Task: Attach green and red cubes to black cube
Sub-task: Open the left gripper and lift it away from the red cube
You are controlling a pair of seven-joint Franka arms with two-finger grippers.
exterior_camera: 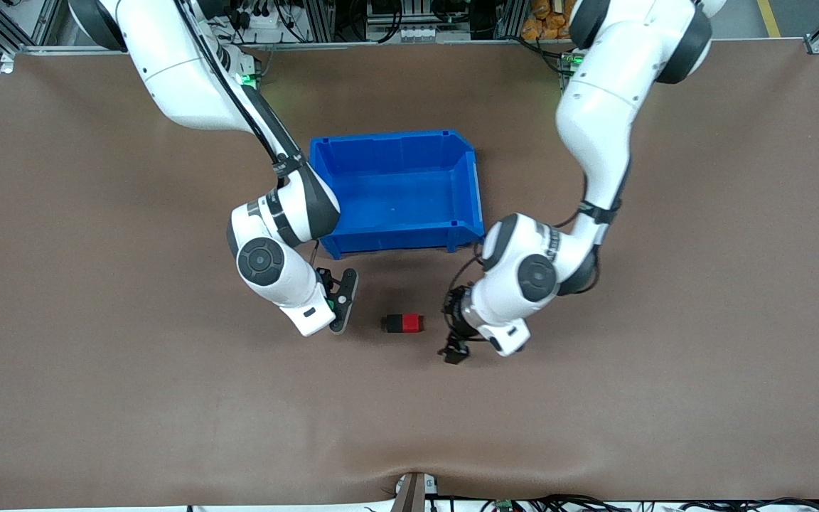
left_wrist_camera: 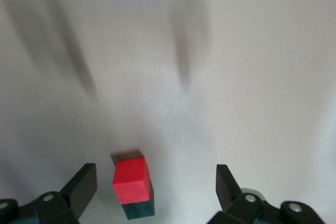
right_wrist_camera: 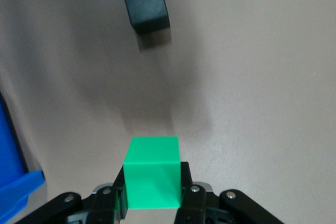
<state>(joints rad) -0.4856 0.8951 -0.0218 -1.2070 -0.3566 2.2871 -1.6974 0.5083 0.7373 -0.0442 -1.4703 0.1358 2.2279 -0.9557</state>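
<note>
Red cube and black cube lie joined face to face on the table, a short two-block bar; both matte, plain, equal in size. The pair sits nearer the front camera than the blue bin, between my two grippers. Green cube, bright and same size, is clamped between the fingers of my right gripper (held low over the table, toward the right arm's end of the bar). My left gripper hangs over the table just beside the red end, jaws spread wide, touching nothing. Surface: brown mat, smooth, with a slight ripple at the edge closest to the camera. Aluminium framing and cables run along the robot bases' edge. The bar's long axis runs along the table's length, black end toward the right arm, red end toward the left.
</note>
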